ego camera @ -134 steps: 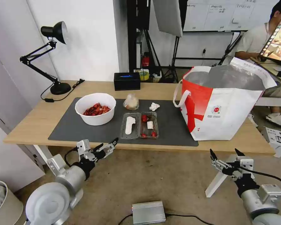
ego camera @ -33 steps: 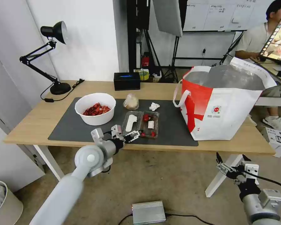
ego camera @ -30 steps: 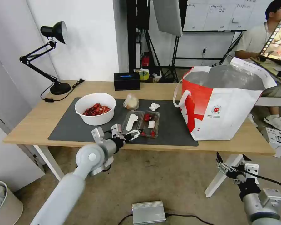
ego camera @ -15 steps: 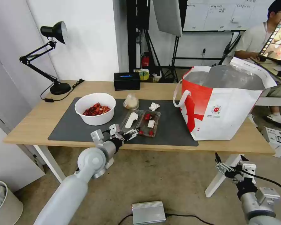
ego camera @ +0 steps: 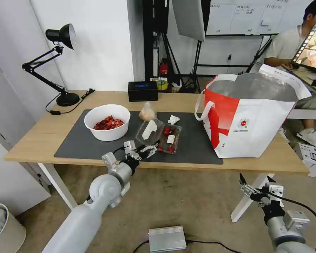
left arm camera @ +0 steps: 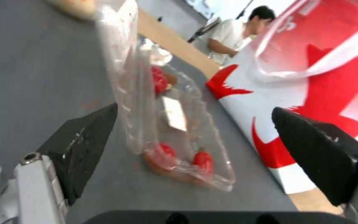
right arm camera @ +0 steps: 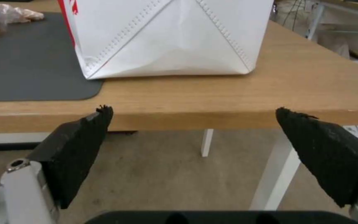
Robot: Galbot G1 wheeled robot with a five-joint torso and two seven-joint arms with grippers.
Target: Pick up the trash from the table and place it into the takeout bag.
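I see my left gripper (ego camera: 146,150), jaws apart, at the clamshell tray (ego camera: 165,135) holding strawberries; its lid tilts up.

My right gripper (ego camera: 255,184) hangs released just off the front edge of the table (ego camera: 35,135).

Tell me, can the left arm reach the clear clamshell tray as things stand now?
Probably yes. The left pincer is open at the near edge of the clamshell tray, whose lid half stands tilted up between the fingers, with nothing between them on the mat.
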